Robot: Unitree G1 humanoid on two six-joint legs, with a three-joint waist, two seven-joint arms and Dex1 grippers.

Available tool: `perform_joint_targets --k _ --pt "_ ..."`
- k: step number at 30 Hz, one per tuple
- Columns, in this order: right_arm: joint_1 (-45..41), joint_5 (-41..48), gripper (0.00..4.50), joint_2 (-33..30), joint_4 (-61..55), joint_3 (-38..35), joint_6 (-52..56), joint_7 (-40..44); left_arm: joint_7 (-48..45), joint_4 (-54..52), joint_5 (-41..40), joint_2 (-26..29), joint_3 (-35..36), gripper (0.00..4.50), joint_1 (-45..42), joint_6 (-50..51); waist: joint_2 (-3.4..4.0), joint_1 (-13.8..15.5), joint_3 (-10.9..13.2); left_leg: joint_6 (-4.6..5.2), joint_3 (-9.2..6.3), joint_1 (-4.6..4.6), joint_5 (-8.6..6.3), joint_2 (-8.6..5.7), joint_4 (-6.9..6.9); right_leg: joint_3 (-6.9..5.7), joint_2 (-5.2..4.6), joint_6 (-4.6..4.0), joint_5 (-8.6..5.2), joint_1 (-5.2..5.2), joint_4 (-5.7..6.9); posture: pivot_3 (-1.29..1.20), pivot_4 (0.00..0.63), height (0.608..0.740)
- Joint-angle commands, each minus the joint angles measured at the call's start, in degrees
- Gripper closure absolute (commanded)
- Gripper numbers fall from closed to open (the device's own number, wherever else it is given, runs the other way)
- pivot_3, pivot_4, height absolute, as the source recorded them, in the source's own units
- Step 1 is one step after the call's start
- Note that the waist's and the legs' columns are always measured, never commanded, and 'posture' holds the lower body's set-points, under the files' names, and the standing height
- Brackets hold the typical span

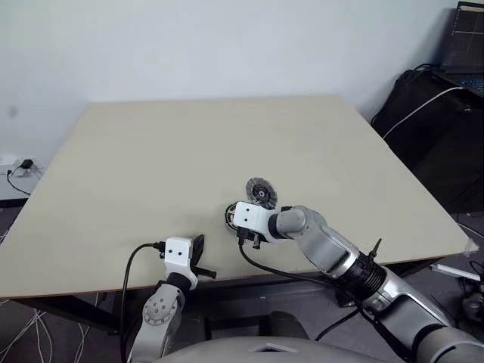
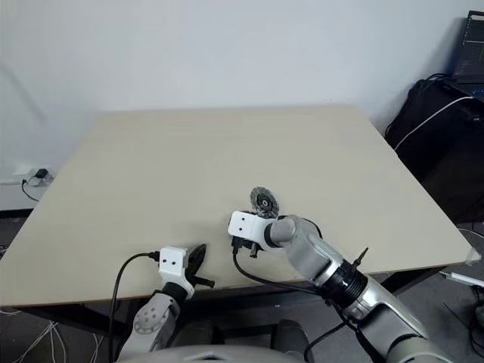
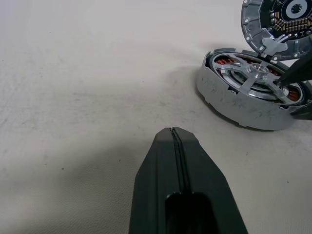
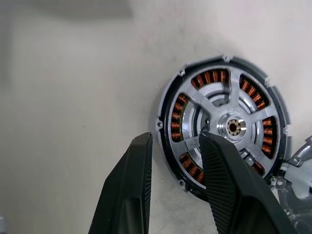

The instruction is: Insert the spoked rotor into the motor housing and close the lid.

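Observation:
The motor housing (image 4: 222, 129) lies flat on the table, its copper windings showing around the ring. Inside it sits the spoked rotor (image 4: 231, 127), hub up. The lid (image 3: 278, 19) stands tilted up at the housing's far edge, and a pale bracket seems to join the two. My right gripper (image 4: 175, 141) hangs open just over the housing's near rim, one finger (image 4: 222, 175) above a spoke and the other (image 4: 129, 185) outside the rim. My left gripper (image 3: 173, 131) is shut and empty, low over the table short of the housing (image 1: 229, 217).
The beige table (image 1: 151, 151) has its front edge just behind my left gripper (image 1: 199, 252). A black bag (image 1: 423, 98) and a laptop (image 1: 465, 45) stand off the table's right side. A power outlet sits against the wall at the left.

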Motion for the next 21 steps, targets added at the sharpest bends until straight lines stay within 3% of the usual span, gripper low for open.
perform_joint_targets --k 1,19,21 --pt "-2.01 -1.05 2.89 -0.05 1.16 -0.6 -2.08 0.99 0.39 -1.0 0.01 -0.66 0.01 4.5 -0.47 -1.02 0.0 0.0 0.0 0.0 0.0 0.01 0.0 0.0 0.0 0.0 0.0 0.0 0.0 0.0 0.0 0.0 0.0 0.74" --pt "0.25 -3.23 2.89 -3.33 1.31 -0.84 -3.36 4.39 0.43 -0.45 0.02 -0.92 -0.32 4.5 -0.96 -1.02 0.05 0.03 -0.04 -0.04 -0.01 0.04 -0.02 0.01 0.01 -0.01 0.0 0.0 0.0 0.03 0.03 0.0 0.0 0.74" --pt "0.06 -3.23 3.26 -2.81 1.52 -0.78 -3.14 4.47 0.43 -0.31 0.03 -0.98 -0.31 4.5 -1.09 -1.06 0.04 0.06 -0.04 -0.03 -0.01 0.03 -0.01 0.0 0.02 -0.01 0.0 0.0 0.0 0.03 0.03 0.0 0.0 0.74"
